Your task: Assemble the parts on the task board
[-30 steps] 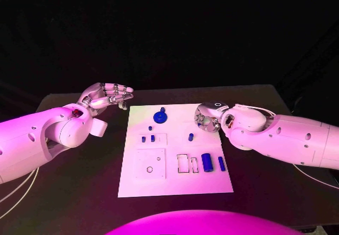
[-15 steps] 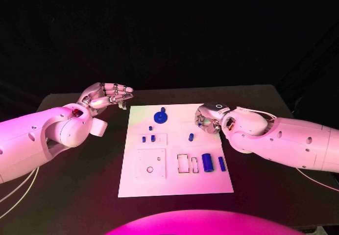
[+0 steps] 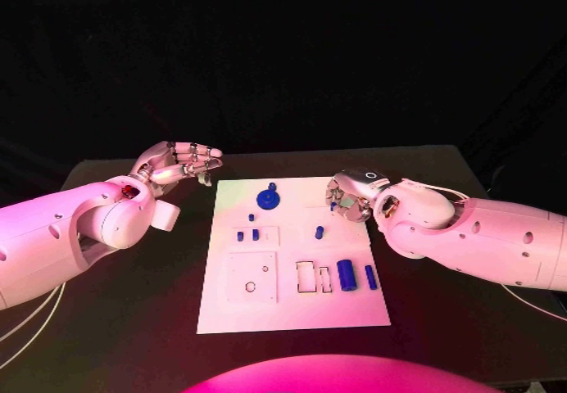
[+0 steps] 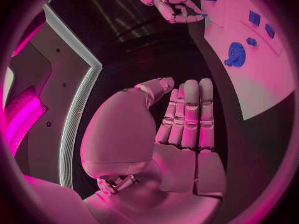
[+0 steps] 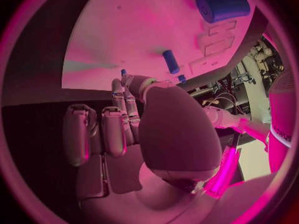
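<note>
My left robot hand [image 3: 179, 161] hovers over the black desk [image 3: 142, 319] just off the far left corner of the white rectangular task board [image 3: 296, 307], fingers held out nearly straight toward the board, grasping nothing. The left wrist view shows that same left robot hand [image 4: 181, 129] with its fingers straight, side by side and bare.

My right robot hand [image 3: 347, 199] sits at the board's far right edge with its fingers bent downward. In the right wrist view, my right robot hand [image 5: 124, 124] has its thumb and longer fingertips drawn together close to the board's edge, and a bit of blue shows at the tips; I cannot tell whether they pinch a piece or merely close on themselves.

The board carries the parts. A round blue gear-like disc [image 3: 268, 196] lies near its far edge. Two small blue pegs [image 3: 247, 235] stand side by side in a square recess on the left, and another small blue peg [image 3: 251, 217] stands just beyond it. A short blue pin [image 3: 318, 232] lies near the middle. A fat blue cylinder [image 3: 345, 273] and a slim blue bar [image 3: 369, 276] lie side by side at the right, next to two narrow rectangular slots [image 3: 315, 274]. A larger square recess [image 3: 251, 277] on the left holds a small oval hole.
</note>
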`<state>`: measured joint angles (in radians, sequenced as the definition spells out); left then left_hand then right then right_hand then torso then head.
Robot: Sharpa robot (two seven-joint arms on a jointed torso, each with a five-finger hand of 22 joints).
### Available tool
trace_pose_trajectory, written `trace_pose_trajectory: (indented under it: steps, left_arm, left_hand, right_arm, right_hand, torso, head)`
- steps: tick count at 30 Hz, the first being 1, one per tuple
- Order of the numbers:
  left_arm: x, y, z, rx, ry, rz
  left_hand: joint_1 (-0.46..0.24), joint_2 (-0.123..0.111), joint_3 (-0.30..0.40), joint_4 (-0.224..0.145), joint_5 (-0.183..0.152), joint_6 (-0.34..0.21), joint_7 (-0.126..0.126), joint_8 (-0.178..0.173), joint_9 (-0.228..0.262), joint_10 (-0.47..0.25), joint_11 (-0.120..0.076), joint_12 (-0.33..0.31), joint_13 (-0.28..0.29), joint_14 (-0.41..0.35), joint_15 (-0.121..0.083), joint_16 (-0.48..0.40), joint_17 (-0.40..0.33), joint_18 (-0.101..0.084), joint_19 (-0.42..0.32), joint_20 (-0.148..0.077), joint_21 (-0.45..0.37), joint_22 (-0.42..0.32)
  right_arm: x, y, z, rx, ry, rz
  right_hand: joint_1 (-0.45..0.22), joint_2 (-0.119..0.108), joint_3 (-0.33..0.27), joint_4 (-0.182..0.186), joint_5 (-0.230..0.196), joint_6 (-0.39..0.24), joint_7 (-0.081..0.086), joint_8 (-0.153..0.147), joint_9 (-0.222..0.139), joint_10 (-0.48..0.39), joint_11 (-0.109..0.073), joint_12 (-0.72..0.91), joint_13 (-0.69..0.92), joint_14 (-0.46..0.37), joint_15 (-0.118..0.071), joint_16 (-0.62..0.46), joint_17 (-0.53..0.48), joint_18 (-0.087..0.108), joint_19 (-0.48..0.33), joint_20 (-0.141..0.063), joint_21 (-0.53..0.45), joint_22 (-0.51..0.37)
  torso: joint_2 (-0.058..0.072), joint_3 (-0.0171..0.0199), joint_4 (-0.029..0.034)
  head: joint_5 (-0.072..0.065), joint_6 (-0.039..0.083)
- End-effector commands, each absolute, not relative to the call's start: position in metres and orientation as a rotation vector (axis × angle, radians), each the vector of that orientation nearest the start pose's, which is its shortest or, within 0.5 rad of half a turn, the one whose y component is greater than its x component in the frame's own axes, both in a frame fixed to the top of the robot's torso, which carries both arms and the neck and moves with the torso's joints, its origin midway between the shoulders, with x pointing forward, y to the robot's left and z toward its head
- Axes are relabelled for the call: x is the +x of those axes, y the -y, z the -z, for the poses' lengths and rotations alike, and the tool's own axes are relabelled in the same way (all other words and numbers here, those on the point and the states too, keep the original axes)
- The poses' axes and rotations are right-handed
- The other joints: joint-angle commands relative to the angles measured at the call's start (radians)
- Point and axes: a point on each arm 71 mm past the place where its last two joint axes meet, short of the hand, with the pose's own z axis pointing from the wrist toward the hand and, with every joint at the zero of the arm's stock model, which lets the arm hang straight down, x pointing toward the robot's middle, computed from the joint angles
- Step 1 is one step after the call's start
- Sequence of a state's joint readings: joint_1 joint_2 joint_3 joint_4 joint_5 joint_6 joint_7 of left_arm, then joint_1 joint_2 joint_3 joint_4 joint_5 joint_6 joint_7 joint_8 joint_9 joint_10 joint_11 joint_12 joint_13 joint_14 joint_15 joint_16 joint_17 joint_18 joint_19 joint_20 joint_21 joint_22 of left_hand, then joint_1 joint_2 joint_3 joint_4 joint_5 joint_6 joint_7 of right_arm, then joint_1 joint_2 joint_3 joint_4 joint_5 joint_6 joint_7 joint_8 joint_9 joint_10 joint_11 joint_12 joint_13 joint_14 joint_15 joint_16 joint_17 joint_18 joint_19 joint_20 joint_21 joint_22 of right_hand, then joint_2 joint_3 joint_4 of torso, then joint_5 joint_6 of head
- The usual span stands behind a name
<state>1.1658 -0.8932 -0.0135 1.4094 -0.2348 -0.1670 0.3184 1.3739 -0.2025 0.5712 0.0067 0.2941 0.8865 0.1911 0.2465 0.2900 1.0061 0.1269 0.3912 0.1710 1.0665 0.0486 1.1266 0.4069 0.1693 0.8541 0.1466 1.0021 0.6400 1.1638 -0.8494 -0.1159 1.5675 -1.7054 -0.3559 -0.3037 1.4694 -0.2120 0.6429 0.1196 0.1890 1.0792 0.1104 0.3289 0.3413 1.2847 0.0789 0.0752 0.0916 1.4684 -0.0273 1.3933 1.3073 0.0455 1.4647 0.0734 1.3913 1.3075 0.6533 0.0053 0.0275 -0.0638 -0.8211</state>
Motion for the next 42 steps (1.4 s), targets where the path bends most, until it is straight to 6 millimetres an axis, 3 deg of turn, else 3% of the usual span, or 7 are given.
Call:
trace_pose_trajectory:
  steps: [1,12,16,19,28,35,42]
  left_arm:
    - [0.501,-0.258,0.193,-0.937,-1.548,1.428]
    - [0.501,-0.257,0.193,-0.938,-1.553,1.433]
    - [0.501,-0.255,0.194,-0.937,-1.555,1.438]
    - [0.501,-0.253,0.194,-0.936,-1.556,1.441]
    - [0.5,-0.248,0.193,-0.94,-1.555,1.451]
    - [0.499,-0.242,0.193,-0.94,-1.56,1.464]
    - [0.498,-0.239,0.193,-0.939,-1.565,1.471]
  left_hand:
    - [0.0,0.006,0.0,-0.004,0.004,0.002,0.008,0.002,-0.001,-0.002,-0.002,0.004,0.001,0.002,-0.002,-0.005,-0.002,0.016,0.005,-0.004,-0.005,-0.001]
    - [-0.001,0.005,-0.001,-0.004,0.005,-0.001,0.009,0.0,-0.003,-0.006,0.0,0.004,0.0,0.003,-0.001,-0.007,-0.002,0.015,0.006,-0.004,-0.006,-0.001]
    - [-0.001,0.005,-0.001,-0.004,0.005,-0.001,0.009,0.0,-0.003,-0.006,0.0,0.004,0.0,0.003,-0.001,-0.007,-0.002,0.015,0.006,-0.004,-0.006,-0.001]
    - [-0.001,0.005,-0.001,-0.005,0.005,-0.003,0.01,-0.002,-0.003,-0.008,0.0,0.004,0.0,0.003,-0.001,-0.008,-0.003,0.015,0.006,-0.003,-0.006,-0.001]
    - [-0.001,0.005,-0.001,-0.005,0.005,-0.003,0.01,-0.002,-0.003,-0.008,0.0,0.004,0.0,0.003,-0.001,-0.008,-0.003,0.015,0.006,-0.003,-0.006,-0.001]
    - [-0.002,0.004,-0.002,-0.005,0.005,-0.004,0.011,-0.002,-0.004,-0.01,0.001,0.004,0.0,0.003,0.0,-0.008,-0.003,0.015,0.005,-0.003,-0.006,-0.002]
    - [-0.002,0.004,-0.002,-0.005,0.005,-0.004,0.011,-0.002,-0.004,-0.01,0.001,0.004,0.0,0.003,0.0,-0.008,-0.003,0.015,0.005,-0.003,-0.006,-0.002]
  right_arm:
    - [0.458,0.196,0.212,-0.249,-1.634,-0.458]
    - [0.432,0.166,0.197,-0.263,-1.607,-0.604]
    - [0.419,0.143,0.194,-0.296,-1.6,-0.673]
    - [0.411,0.127,0.195,-0.325,-1.6,-0.713]
    - [0.387,0.085,0.214,-0.407,-1.637,-0.805]
    - [0.38,0.071,0.233,-0.434,-1.68,-0.818]
    - [0.376,0.065,0.246,-0.439,-1.71,-0.819]
  right_hand:
    - [-0.011,0.0,0.0,-0.006,-0.003,0.004,0.0,0.005,-0.001,0.044,-0.037,-0.001,0.015,0.071,-0.008,0.001,0.071,-0.007,0.046,-0.008,0.006,0.149]
    - [-0.014,-0.001,0.001,-0.007,-0.003,0.004,0.0,0.005,0.001,0.045,-0.037,-0.001,0.016,0.071,-0.008,0.002,0.071,-0.008,0.048,-0.008,0.012,0.153]
    - [-0.014,-0.001,0.002,-0.008,-0.003,0.004,0.0,0.005,0.001,0.045,-0.037,-0.002,0.016,0.071,-0.008,0.002,0.071,-0.008,0.048,-0.008,0.013,0.153]
    - [-0.015,-0.001,0.002,-0.009,-0.002,0.004,0.0,0.005,0.002,0.045,-0.037,-0.002,0.016,0.071,-0.008,0.001,0.07,-0.008,0.048,-0.008,0.013,0.154]
    - [-0.016,-0.001,0.004,-0.01,-0.001,0.004,0.0,0.005,0.002,0.045,-0.037,-0.003,0.016,0.071,-0.008,0.001,0.069,-0.008,0.048,-0.008,0.013,0.153]
    - [-0.018,-0.001,0.006,-0.012,0.001,0.003,0.001,0.005,0.003,0.044,-0.036,-0.004,0.016,0.071,-0.008,0.002,0.069,-0.008,0.048,-0.008,0.013,0.154]
    - [-0.02,-0.001,0.007,-0.014,0.002,0.002,0.001,0.005,0.004,0.044,-0.036,-0.005,0.016,0.071,-0.008,0.0,0.067,-0.009,0.049,-0.008,0.018,0.157]
  torso:
    - [0.0,0.0001,0.0001]
    - [0.003,0.0022,0.0013]
    - [0.003,0.0016,0.0012]
    - [0.001,0.0004,0.0017]
    - [0.003,-0.0009,0.0029]
    - [0.003,-0.0007,0.0019]
    - [0.004,0.0,0.0005]
  head:
    - [0.001,0.002]
    - [0.023,0.005]
    - [0.041,0.003]
    - [0.062,-0.005]
    - [0.102,-0.02]
    - [0.13,-0.033]
    - [0.145,-0.042]
